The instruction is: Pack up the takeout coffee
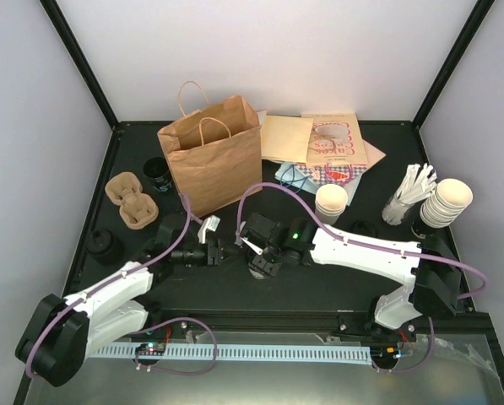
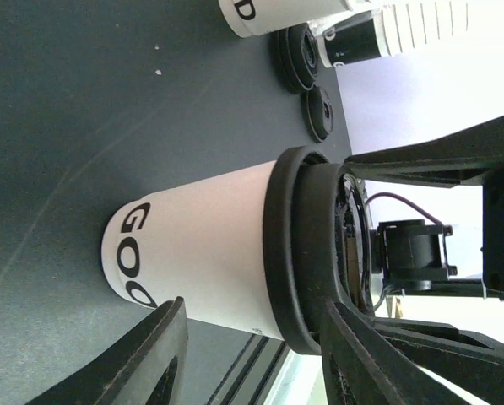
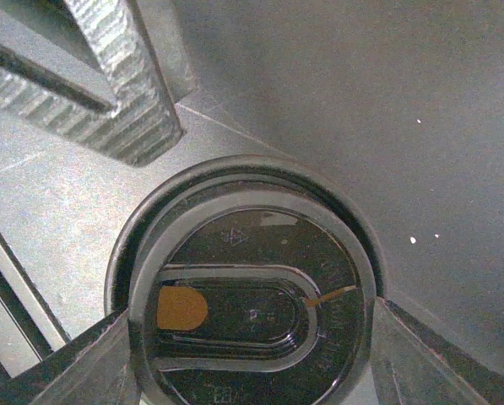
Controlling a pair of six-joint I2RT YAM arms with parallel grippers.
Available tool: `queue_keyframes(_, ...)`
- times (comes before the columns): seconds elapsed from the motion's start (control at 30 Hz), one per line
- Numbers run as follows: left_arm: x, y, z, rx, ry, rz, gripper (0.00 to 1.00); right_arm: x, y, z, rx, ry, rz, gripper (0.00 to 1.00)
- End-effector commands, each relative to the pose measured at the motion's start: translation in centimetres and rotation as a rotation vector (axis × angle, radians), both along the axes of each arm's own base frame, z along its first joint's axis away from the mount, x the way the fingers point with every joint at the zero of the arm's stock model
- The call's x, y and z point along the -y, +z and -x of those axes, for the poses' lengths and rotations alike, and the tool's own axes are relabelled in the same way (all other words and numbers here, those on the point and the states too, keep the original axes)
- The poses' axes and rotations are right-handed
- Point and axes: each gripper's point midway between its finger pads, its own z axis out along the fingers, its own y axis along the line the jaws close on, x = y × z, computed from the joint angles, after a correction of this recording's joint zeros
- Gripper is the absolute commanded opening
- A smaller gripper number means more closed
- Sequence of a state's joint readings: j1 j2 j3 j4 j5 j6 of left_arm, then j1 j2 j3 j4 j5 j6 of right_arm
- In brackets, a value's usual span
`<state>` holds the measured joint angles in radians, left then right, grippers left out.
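The takeout coffee is a cream-white cup with black lettering and a black lid, standing on the dark table. In the top view it is almost hidden under the two grippers at the table's middle. My right gripper reaches down from above, its fingers pressed against opposite sides of the lid's rim. My left gripper is turned on its side next to the cup and open. Both fingers are up near the height of the lid. In the top view the left gripper faces the right gripper.
A brown paper bag stands open behind the grippers. A cardboard cup carrier and black lids lie at the left. Stacks of cream cups, stirrers and paper sleeves are at the back right. Loose lids lie near the cup.
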<state>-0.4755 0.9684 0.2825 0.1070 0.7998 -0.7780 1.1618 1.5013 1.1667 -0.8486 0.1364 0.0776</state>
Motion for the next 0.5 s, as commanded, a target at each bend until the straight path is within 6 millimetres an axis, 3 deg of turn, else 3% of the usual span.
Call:
queue_keyframes(0.0,0.8,1.0,0.2,0.023,-0.035,0.031,0.46,2.8,-3.5,2.2,-0.097,0.010,0.152,0.66)
queue_keyframes(0.47,2.8,0.7,-0.9,-0.003,-0.046,0.027,0.40,2.5,-3.4,2.3,-0.096,0.024,0.150,0.65)
